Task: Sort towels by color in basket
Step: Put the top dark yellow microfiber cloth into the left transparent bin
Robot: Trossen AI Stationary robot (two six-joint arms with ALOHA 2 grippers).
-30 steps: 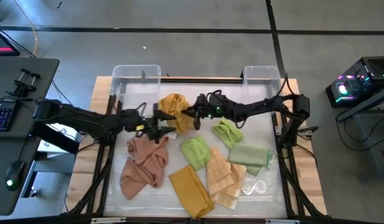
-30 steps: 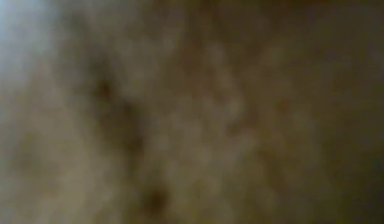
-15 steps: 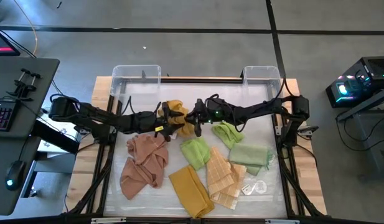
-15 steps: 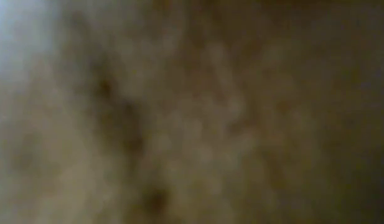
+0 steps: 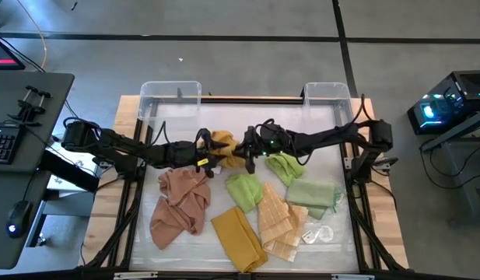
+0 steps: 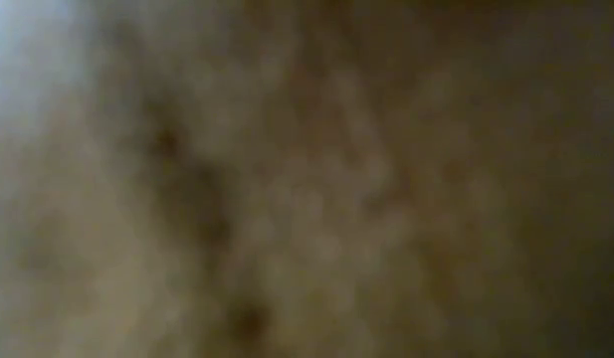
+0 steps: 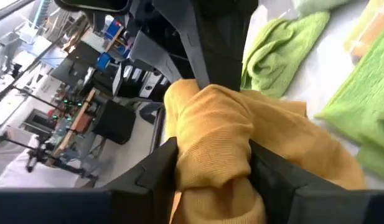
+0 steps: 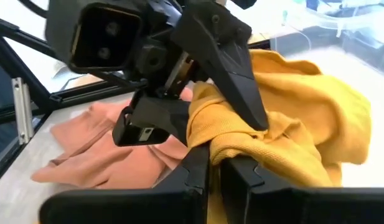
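Note:
A bunched mustard yellow towel [image 5: 226, 148] sits mid-table between both grippers. My left gripper [image 5: 214, 155] reaches it from the left and is part open around it [image 7: 213, 165]. My right gripper [image 5: 243, 149] reaches it from the right and is shut on it [image 8: 215, 158]. On the table lie a salmon pink towel [image 5: 181, 202], two light green towels [image 5: 243, 189] [image 5: 285, 165], a sage green towel [image 5: 311, 193], a pale orange checked towel [image 5: 278, 222] and a second mustard towel [image 5: 238, 237]. The low view shows only a brown blur. My left gripper has a thick bunched fold of the mustard towel [image 7: 210, 143] between its two part-open fingers [image 7: 159, 169], coming roughly level from the table's left. Several layers are gathered there. The rest of the cloth trails slack past the fingers [image 7: 304, 143]. My right gripper pinches a gathered fold of the same towel [image 8: 218, 140] between its two nearly closed fingers [image 8: 195, 174], coming from the table's right. The bulk of the towel [image 8: 316, 118] bulges slack beside the fingers. Whether it rests on the table I cannot tell.
Two clear plastic bins stand at the far corners, left [image 5: 169, 97] and right [image 5: 327, 95]. A small clear plastic piece [image 5: 317, 233] lies near the right front. The two grippers are almost touching; the left one fills the right wrist view [image 8: 148, 68].
My left gripper has moved down and a little toward the table's right, into the mustard towel and close to my right gripper, which has moved a little toward the table's front. The mustard towel, spread wider a second ago, is now gathered into a smaller bunch between the two grippers.

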